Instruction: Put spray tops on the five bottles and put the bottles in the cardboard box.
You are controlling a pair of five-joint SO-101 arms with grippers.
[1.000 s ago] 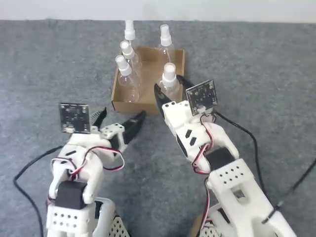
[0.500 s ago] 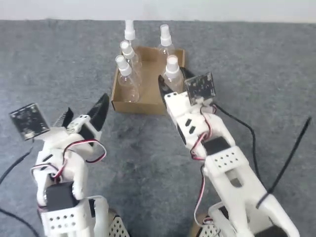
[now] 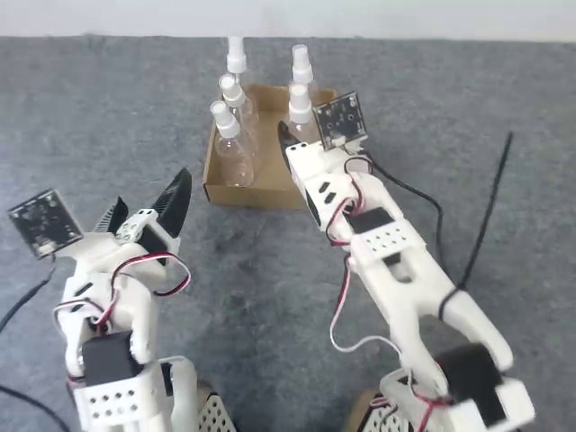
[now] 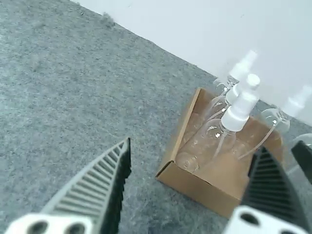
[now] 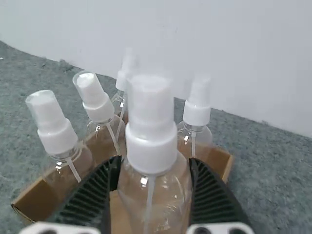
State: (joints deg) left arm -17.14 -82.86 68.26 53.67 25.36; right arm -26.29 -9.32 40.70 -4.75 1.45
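Observation:
The cardboard box point(image 3: 216, 171) sits at the middle back of the table. Several clear bottles with white spray tops stand in it, among them one at its front left point(image 3: 230, 144) and one at its back right point(image 3: 301, 70). My right gripper point(image 3: 304, 135) is shut on another capped bottle point(image 3: 300, 106), upright over the box's near right part. In the right wrist view this bottle point(image 5: 151, 146) stands between the fingers of the right gripper point(image 5: 153, 165); whether it rests on the box floor I cannot tell. My left gripper point(image 3: 148, 202) hangs open and empty left of the box point(image 4: 214, 183).
Grey carpet covers the table around the box. A black cable point(image 3: 481, 225) runs along the right arm. A white wall rises behind the box.
The right arm has carried its bottle forward from the box's near edge to over the box. The left arm swung back and left, away from the box, and now holds still.

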